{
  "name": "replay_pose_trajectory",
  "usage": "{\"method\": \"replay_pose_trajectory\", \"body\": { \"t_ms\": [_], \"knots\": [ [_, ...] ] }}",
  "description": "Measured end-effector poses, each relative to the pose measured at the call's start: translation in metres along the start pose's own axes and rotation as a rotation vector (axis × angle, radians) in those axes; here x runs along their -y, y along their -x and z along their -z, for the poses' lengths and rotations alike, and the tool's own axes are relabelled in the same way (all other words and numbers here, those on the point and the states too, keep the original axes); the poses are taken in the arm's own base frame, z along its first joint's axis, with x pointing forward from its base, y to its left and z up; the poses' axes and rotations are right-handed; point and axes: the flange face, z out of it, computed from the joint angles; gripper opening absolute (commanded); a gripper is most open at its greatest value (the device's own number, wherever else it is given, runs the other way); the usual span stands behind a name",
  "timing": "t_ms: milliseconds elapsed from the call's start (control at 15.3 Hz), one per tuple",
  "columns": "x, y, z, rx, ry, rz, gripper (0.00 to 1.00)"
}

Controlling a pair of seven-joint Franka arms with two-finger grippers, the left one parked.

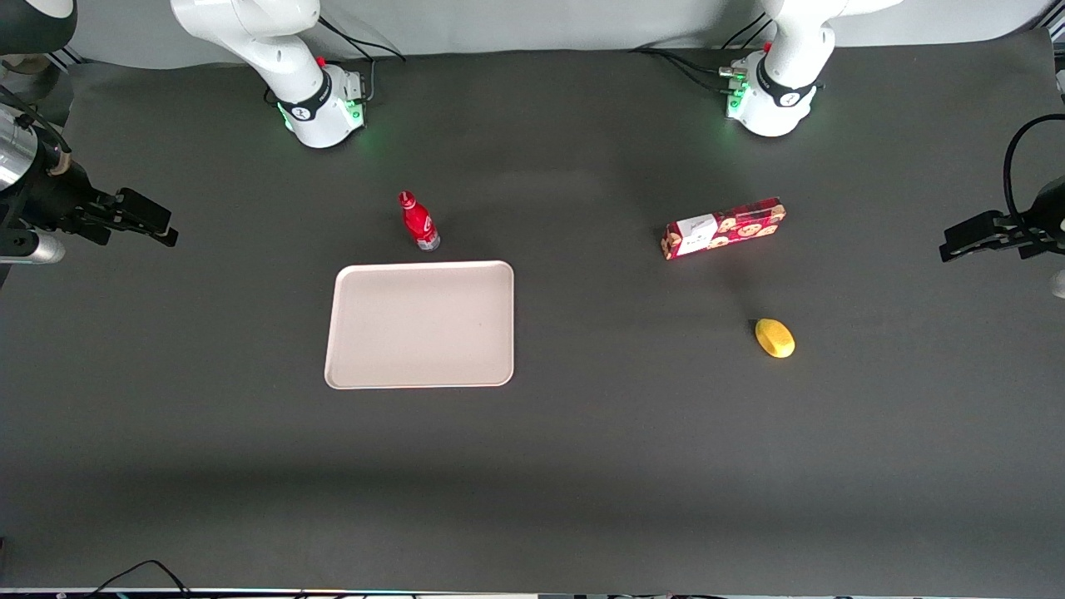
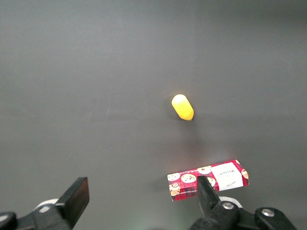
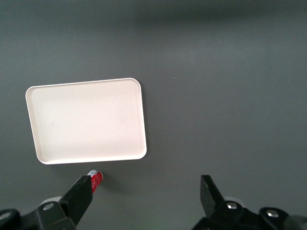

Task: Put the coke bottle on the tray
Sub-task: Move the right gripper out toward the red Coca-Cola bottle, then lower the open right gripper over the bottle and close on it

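The coke bottle [image 1: 418, 222], small and red with a red cap and a silvery base, stands upright on the dark table. It is just farther from the front camera than the tray [image 1: 420, 324], close to the tray's rim but off it. The tray is large, flat, pale beige-pink and holds nothing. My gripper [image 1: 170, 229] hangs open and empty above the working arm's end of the table, well apart from both. In the right wrist view the open gripper [image 3: 145, 189] looks down on the tray [image 3: 86, 120], and one finger partly hides the bottle [image 3: 95, 178].
A long red cookie box [image 1: 724, 229] lies toward the parked arm's end of the table. A yellow oval object [image 1: 775, 338] lies nearer to the front camera than the box. Both show in the left wrist view: the box [image 2: 208, 178] and the yellow object [image 2: 183, 107].
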Motion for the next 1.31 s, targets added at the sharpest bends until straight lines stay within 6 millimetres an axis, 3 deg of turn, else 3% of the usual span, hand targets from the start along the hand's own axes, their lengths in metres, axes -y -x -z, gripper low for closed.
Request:
{"method": "replay_pose_trajectory", "body": {
  "t_ms": [654,850,1046,1307],
  "knots": [
    [-0.001,0.002,0.001,0.014,-0.002,-0.003,1.00],
    [0.009,0.006,-0.001,0.037,-0.005,0.015,1.00],
    [0.057,0.016,-0.006,0.051,-0.003,0.039,1.00],
    [0.164,0.055,-0.011,0.069,0.019,-0.028,1.00]
  ]
}}
